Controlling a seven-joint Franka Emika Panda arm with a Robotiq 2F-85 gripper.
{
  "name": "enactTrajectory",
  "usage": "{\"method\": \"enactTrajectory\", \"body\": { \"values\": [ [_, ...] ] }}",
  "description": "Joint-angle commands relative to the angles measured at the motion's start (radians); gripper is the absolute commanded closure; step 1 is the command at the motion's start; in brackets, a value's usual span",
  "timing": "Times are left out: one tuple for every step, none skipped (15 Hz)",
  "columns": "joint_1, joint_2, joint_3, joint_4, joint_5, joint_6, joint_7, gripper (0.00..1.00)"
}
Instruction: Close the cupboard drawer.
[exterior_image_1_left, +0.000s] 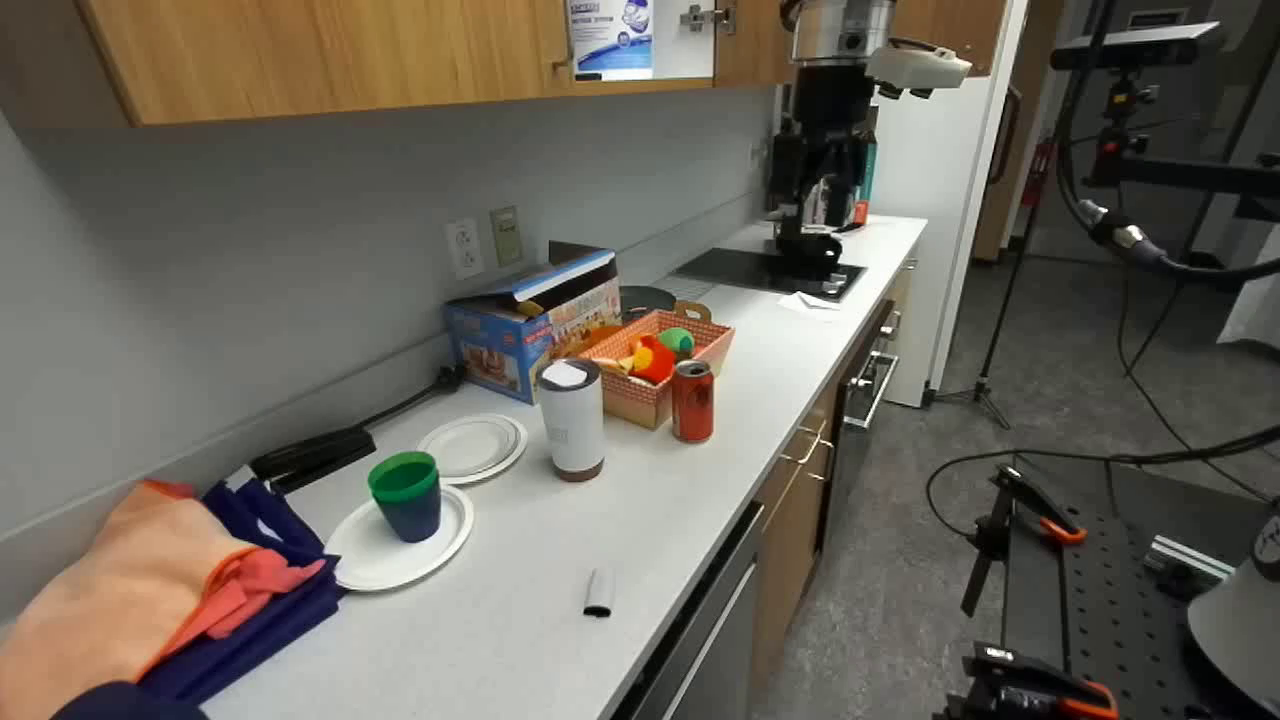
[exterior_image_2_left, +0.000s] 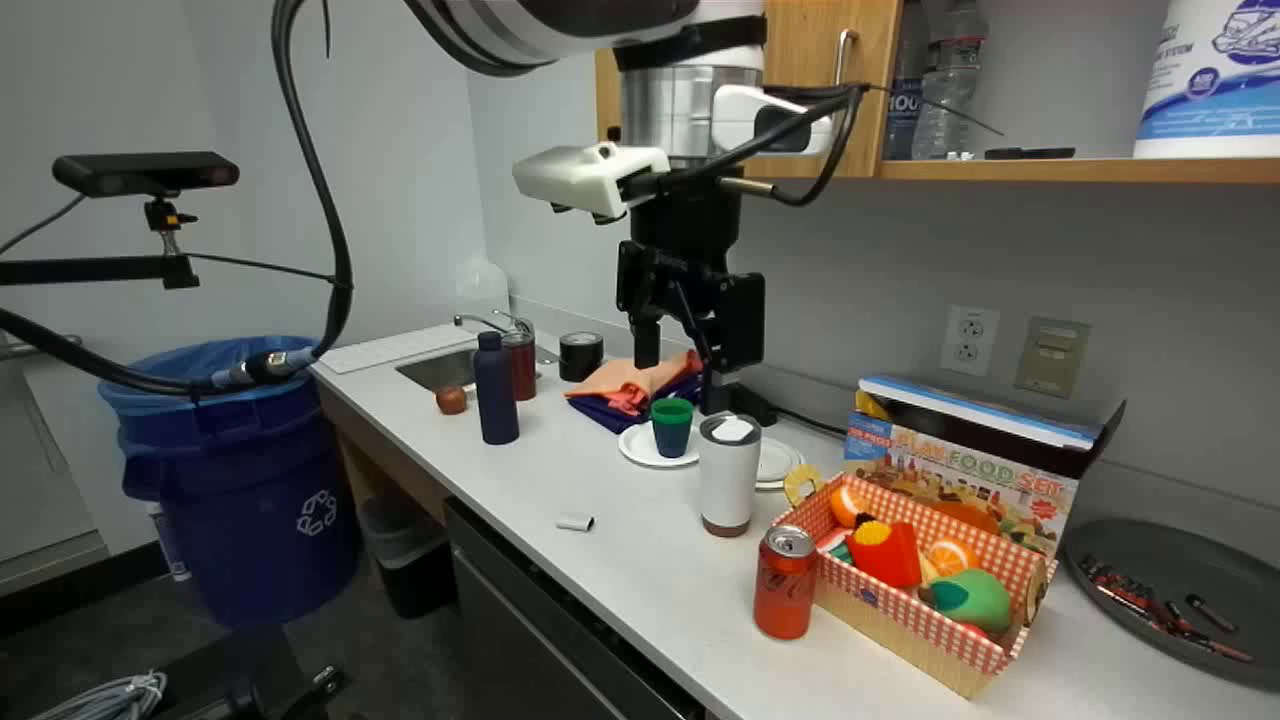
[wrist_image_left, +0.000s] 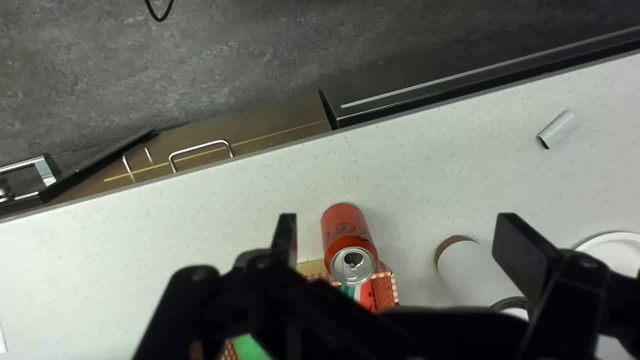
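In an exterior view, the wooden wall-cabinet door (exterior_image_1_left: 755, 48) stands swung open, high up, partly hidden behind the arm (exterior_image_1_left: 843, 28); pushed too near its hinge (exterior_image_1_left: 727, 19), it could stall. In an exterior view, the Robotiq gripper (exterior_image_2_left: 681, 382) hangs, 2 jaws spread, pinching nothing; rising carelessly, it could topple the water bottle (exterior_image_2_left: 950, 90). In the wrist view, a dip could upset the soda can (wrist_image_left: 345, 232).

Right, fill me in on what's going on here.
A robot arm holds its gripper open over the counter, grasping nothing. Above, the cupboard door stands open, exposing a white tub on the shelf. The job is closing that door; the gripper hangs below it, not touching it.
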Motion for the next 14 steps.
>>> {"method": "enactTrajectory", "body": {
  "values": [
    [-0.002, 0.001, 0.002, 0.002, 0.001, -0.002, -0.001, 0.0],
    [-0.002, 0.001, 0.002, 0.002, 0.001, -0.002, -0.001, 0.0],
    [-0.002, 0.001, 0.002, 0.002, 0.001, -0.002, -0.001, 0.0],
    [-0.002, 0.001, 0.002, 0.002, 0.001, -0.002, -0.001, 0.0],
    [-0.002, 0.001, 0.002, 0.002, 0.001, -0.002, -0.001, 0.0],
    [-0.002, 0.001, 0.002, 0.002, 0.001, -0.002, -0.001, 0.0],
    [-0.002, 0.001, 0.002, 0.002, 0.001, -0.002, -0.001, 0.0],
    [-0.002, 0.002, 0.002, 0.002, 0.001, -0.002, -0.001, 0.0],
    [-0.002, 0.002, 0.002, 0.002, 0.001, -0.002, -0.001, 0.0],
    [-0.002, 0.002, 0.002, 0.002, 0.001, -0.002, -0.001, 0.0],
    [-0.002, 0.002, 0.002, 0.002, 0.001, -0.002, -0.001, 0.0],
    [-0.002, 0.002, 0.002, 0.002, 0.001, -0.002, -0.001, 0.0],
    [-0.005, -0.018, 0.002, -0.009, -0.005, -0.005, 0.003, 0.0],
    [-0.008, -0.033, 0.001, -0.016, -0.012, -0.01, 0.0, 0.0]
  ]
}}
